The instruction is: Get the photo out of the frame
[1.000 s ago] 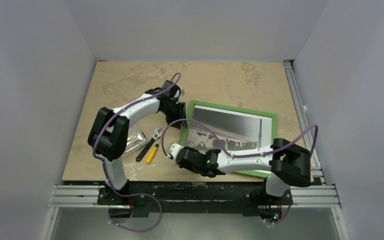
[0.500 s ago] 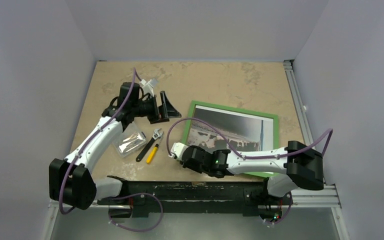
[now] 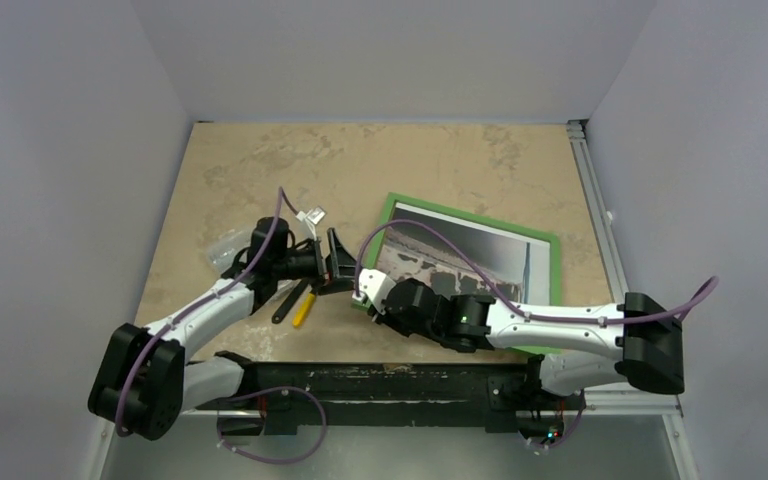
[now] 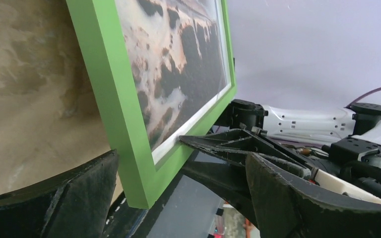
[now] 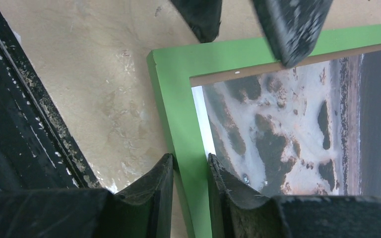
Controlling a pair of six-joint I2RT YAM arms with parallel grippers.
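The photo [image 3: 460, 262] sits inside the green frame [image 3: 550, 270], which is tilted, its near-left corner lifted off the table [image 3: 260, 170]. Your right gripper [image 5: 189, 161] pinches the frame's side near a corner, likely to hold it steady. Your left gripper [image 3: 337, 262] gapes wide around that corner, holding nothing.

From high above the near edge, looking down over the whole table [image 3: 260, 170]; from both wrists, close in, facing the frame [image 5: 178, 99] at its near-left corner, shared by all three views.
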